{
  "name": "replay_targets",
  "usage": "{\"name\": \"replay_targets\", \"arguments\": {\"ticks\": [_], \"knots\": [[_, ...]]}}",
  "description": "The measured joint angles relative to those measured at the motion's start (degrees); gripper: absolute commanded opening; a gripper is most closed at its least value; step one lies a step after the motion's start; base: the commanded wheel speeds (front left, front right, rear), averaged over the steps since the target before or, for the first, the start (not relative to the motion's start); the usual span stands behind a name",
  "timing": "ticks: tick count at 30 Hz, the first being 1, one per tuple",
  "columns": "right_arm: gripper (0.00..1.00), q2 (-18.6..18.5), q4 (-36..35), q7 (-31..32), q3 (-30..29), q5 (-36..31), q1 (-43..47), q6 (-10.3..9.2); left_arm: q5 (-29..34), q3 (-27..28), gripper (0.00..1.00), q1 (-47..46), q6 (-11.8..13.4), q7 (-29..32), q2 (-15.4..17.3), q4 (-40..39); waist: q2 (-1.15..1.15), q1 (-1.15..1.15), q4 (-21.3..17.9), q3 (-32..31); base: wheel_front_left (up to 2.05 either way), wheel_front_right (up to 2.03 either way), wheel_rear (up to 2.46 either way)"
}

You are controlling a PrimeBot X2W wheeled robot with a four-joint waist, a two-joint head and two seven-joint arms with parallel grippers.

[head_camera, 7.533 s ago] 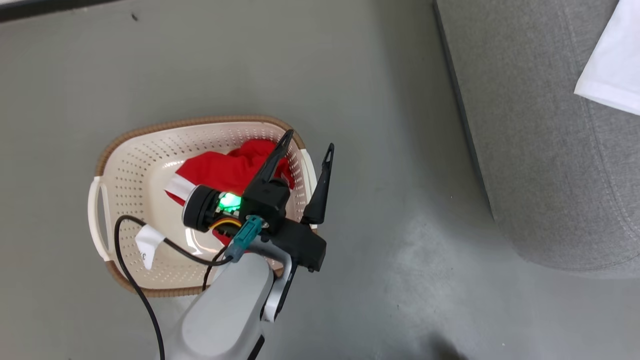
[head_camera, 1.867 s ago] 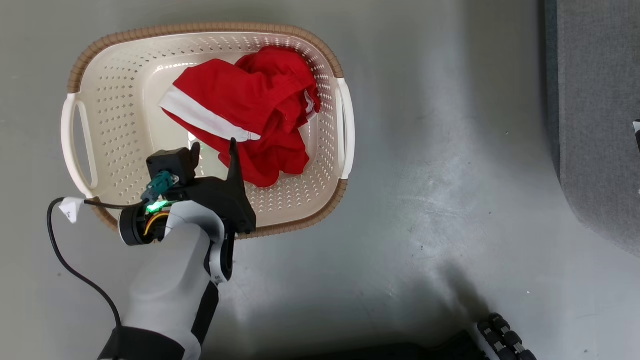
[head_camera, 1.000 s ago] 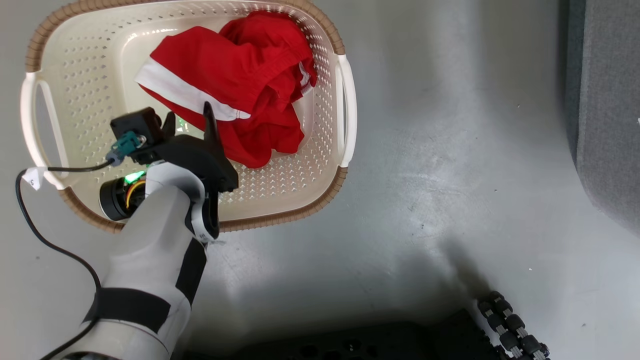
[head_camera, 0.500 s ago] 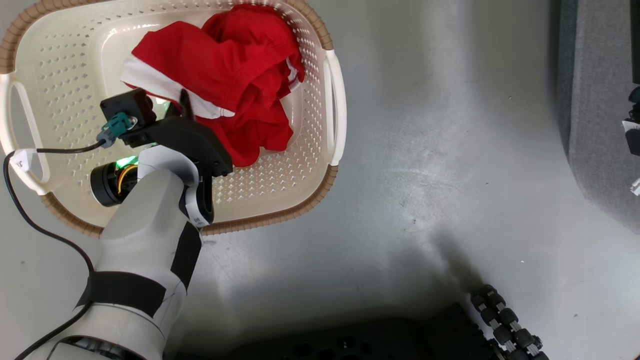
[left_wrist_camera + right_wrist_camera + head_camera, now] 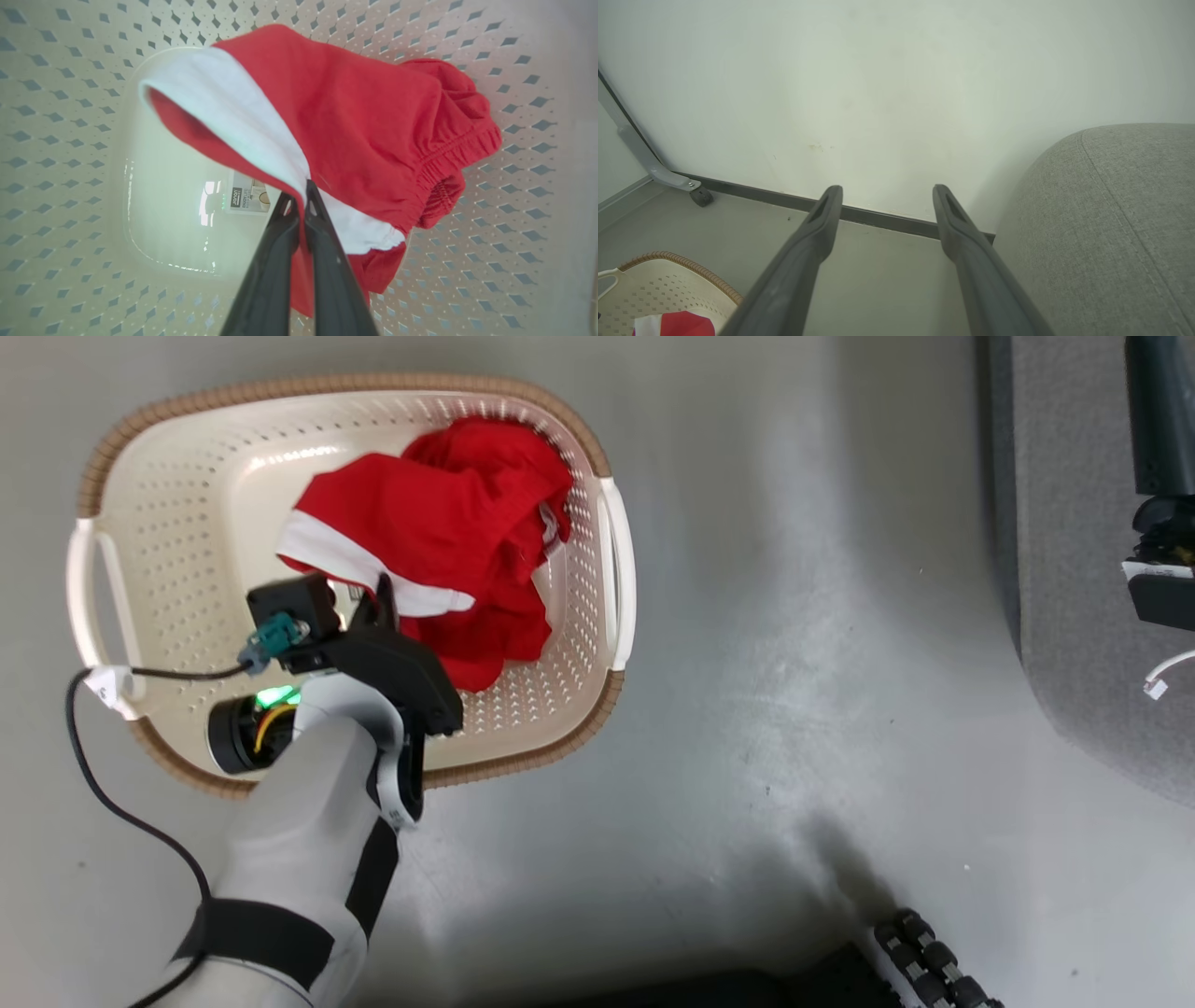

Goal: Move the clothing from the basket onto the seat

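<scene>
The red clothing [image 5: 448, 532] with a white band lies bunched in the right half of the cream basket [image 5: 168, 551] on the floor. My left gripper [image 5: 378, 593] reaches into the basket from the near side. In the left wrist view the left gripper [image 5: 299, 193] is shut on the white band of the clothing [image 5: 373, 126], above the basket [image 5: 60, 140] floor. My right gripper [image 5: 886, 191] is open with nothing in it, pointing at the wall beside the grey seat [image 5: 1111, 210]. The seat [image 5: 1074, 616] fills the right edge of the head view.
Bare grey floor [image 5: 794, 663] lies between basket and seat. Part of my right arm [image 5: 1162, 551] hangs over the seat's edge. My dark base [image 5: 934, 961] shows at the bottom. A barcode sticker [image 5: 247, 198] lies on the basket bottom. A caster [image 5: 700, 196] stands by the wall's baseboard.
The left gripper's fingers, spread apart a second ago, have closed together on the white band of the clothing. The head camera has shifted, so the basket sits lower in the picture.
</scene>
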Motion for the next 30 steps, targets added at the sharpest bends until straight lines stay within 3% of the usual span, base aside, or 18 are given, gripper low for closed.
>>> {"name": "replay_targets", "arguments": {"ticks": [15,30], "knots": [[1.00,2.9,7.3,0.0,0.3,0.0,5.2,0.00,0.2,-0.8,0.00,6.5,0.0,0.0,0.0,-7.0,0.00,-0.01,1.7,-11.8,0.00,0.00,0.00],[1.00,6.1,13.7,0.0,-0.6,-0.5,10.2,0.00,5.2,2.8,0.00,12.3,0.0,0.0,0.0,-10.9,0.00,-0.01,4.2,-24.5,0.00,0.00,0.00]]}}
